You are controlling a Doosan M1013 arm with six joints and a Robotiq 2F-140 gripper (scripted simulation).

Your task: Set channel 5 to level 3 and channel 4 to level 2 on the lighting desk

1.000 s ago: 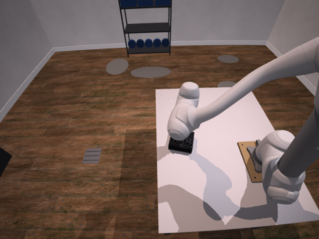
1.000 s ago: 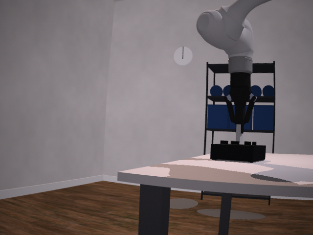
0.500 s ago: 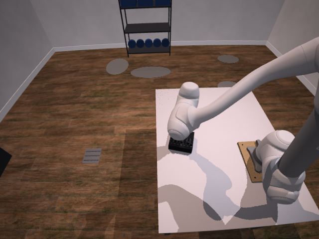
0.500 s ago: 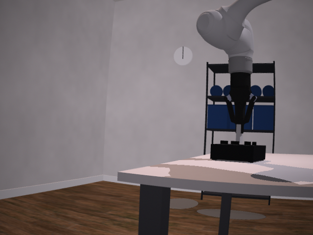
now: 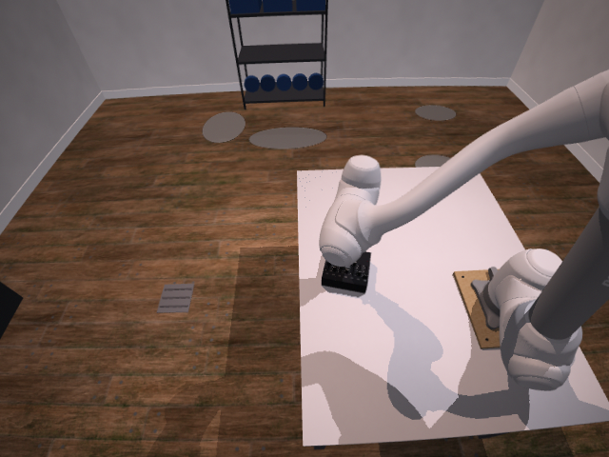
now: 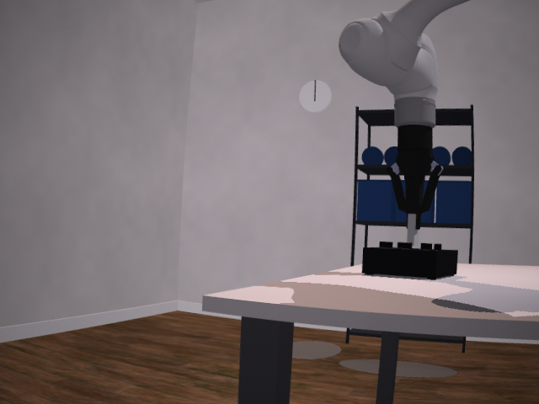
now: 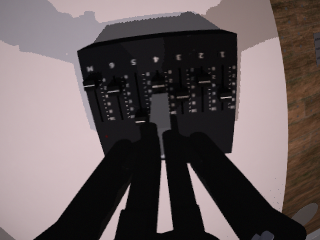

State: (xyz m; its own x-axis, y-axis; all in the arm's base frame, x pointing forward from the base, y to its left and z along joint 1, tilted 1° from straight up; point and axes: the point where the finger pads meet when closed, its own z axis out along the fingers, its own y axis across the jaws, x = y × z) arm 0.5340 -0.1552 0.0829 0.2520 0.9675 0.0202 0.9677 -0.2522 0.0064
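Observation:
The lighting desk is a small black box with a row of several vertical faders; it sits near the left edge of the white table [image 5: 418, 305]. It also shows in the top view [image 5: 345, 276] and the exterior view [image 6: 408, 261]. My gripper [image 7: 161, 105] is shut on a thin grey stick and points straight down, its tip on the desk's top. In the wrist view the tip stands in a middle fader lane, just below that lane's cap [image 7: 158, 82]. The neighbouring cap on the left [image 7: 140, 120] sits low, beside the fingers. The channel numbers are upside down but can be read.
The arm's base [image 5: 536, 319] stands on a wooden plate [image 5: 474, 307] at the table's right. A black shelf with blue balls and bins [image 5: 283, 53] stands against the far wall. Wooden floor lies left of the table.

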